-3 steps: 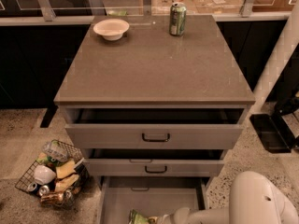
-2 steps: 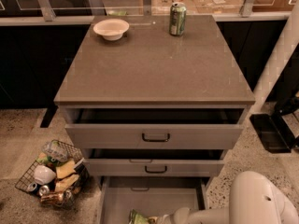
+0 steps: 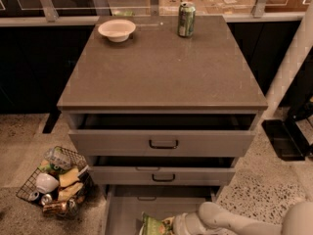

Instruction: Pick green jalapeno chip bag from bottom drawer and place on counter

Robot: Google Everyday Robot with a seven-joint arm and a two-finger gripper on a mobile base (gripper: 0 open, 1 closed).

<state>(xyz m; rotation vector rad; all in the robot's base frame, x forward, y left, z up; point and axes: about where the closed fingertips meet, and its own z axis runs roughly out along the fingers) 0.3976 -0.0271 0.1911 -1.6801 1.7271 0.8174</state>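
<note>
**Step in hand (judged): lifting the grasped bag out of the drawer**

The green jalapeno chip bag hangs from the claw over the bottom drawer, near its middle from left to right, at the lower edge of the view. All 3 drawers stand pulled out, and the bottom one projects furthest. The claw is over this drawer, at the end of the pale arm that enters from the lower right. It sits immediately right of the bag, touching it. The claw is clenched on the bag.

**Recommended procedure**

1. Confirm a hold on the body of the bag, not on its thin white edge. The foil looks crinkly and is likely to slip or crumple.
2. Stay closed only as far as needed. The contents are fragile.
3. Keep lifting straight up until the bag is above the bottom drawer's walls.
4. Retract away from the cabinet before rising. The 2 upper drawers overhang the rear of the bottom drawer, so a rise taken too far back risks a collision.

**Placement target**

The worktop carries a white bowl at the rear left and a green soda can at the rear centre. Both stand well apart from its front half.
</note>
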